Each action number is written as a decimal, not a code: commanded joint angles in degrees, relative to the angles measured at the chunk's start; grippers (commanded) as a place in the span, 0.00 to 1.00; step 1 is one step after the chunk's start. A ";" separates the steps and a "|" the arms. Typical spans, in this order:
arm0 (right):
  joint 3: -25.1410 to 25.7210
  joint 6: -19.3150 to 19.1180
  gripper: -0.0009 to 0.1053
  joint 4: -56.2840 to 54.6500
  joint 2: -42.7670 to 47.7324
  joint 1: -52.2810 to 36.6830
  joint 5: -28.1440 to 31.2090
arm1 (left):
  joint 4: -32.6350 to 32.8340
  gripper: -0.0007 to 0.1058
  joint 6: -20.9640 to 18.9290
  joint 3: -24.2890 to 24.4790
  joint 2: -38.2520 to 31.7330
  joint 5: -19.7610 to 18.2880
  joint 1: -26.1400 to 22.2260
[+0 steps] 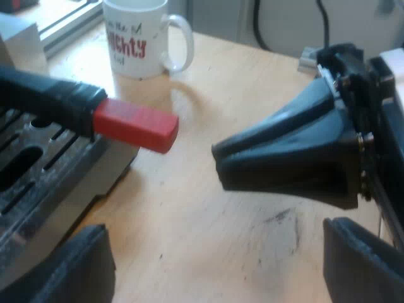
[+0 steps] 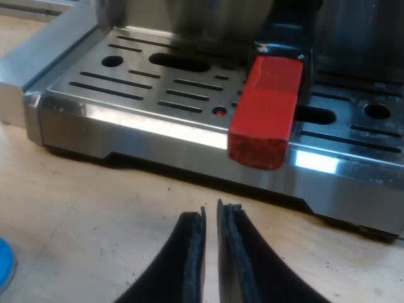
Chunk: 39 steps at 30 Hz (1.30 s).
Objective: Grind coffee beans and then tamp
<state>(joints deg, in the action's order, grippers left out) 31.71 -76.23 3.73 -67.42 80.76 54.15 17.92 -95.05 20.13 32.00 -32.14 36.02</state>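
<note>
Facing the red-tipped handle (image 2: pixel 266 110), both grippers empty.
Right gripper (image 2: pixel 211 218) sits low over the wooden table (image 2: pixel 95 208), just in front of the coffee machine (image 2: pixel 189 148), its two fingers pressed almost together with only a sliver of a gap and nothing between them, pointing at the handle's red end. That handle is dark, ends in red, and sticks out from the machine's front above the slotted metal tray (image 2: pixel 145 88), red end reaching past the tray's edge. Left gripper (image 1: pixel 214 252) is spread wide over bare table beside the tray, holding nothing. The right gripper's tips are near the red end, not touching. A white mug (image 1: pixel 142 38) with red lettering stands on the table beyond the handle, well apart. Something blue (image 2: pixel 3 268) peeks in on the table near the right gripper, and I can't tell what it is.
</note>
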 commanded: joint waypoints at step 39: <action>0.09 -4.72 0.09 5.44 -2.70 -5.94 -1.52 | 4.70 0.67 1.33 0.18 -3.82 -1.20 -0.04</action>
<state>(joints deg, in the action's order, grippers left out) 31.71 -80.18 8.59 -69.91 75.62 53.13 22.59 -93.91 20.13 28.48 -32.83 36.02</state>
